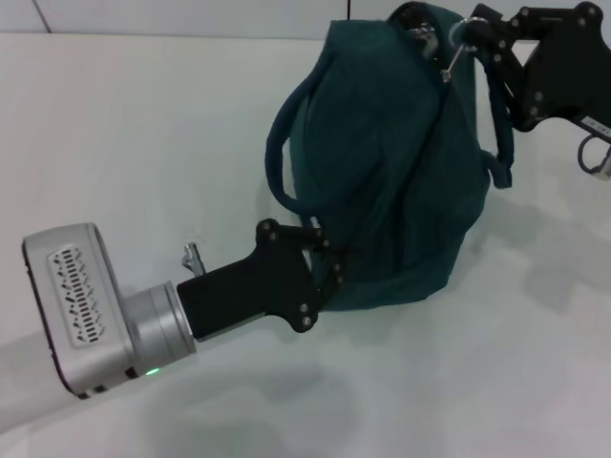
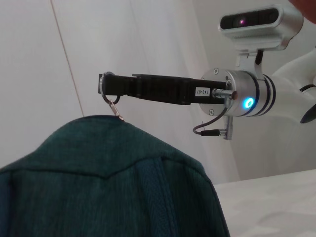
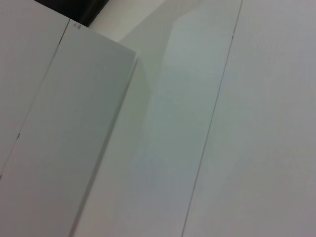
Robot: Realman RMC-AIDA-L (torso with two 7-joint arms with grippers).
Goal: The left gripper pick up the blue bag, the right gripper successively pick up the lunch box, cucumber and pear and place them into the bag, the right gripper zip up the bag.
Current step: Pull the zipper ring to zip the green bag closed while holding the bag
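White tabletop [image 1: 143,143] under pale wall panels [image 3: 148,123], large dark teal-blue fabric bag [image 1: 401,172] slumped upright on it, left gripper [image 1: 329,267] reaching in low, black fingers clamped on the bag's lower edge, right gripper [image 1: 468,33] stretched level at the bag's top, pinching the silver zipper pull [image 2: 114,106]

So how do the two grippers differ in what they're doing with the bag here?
The left gripper clamps the blue bag low on its near side; the right gripper is at the top, pinching the silver zipper pull. The left reaches from the left, the right from the right. Both are shut.
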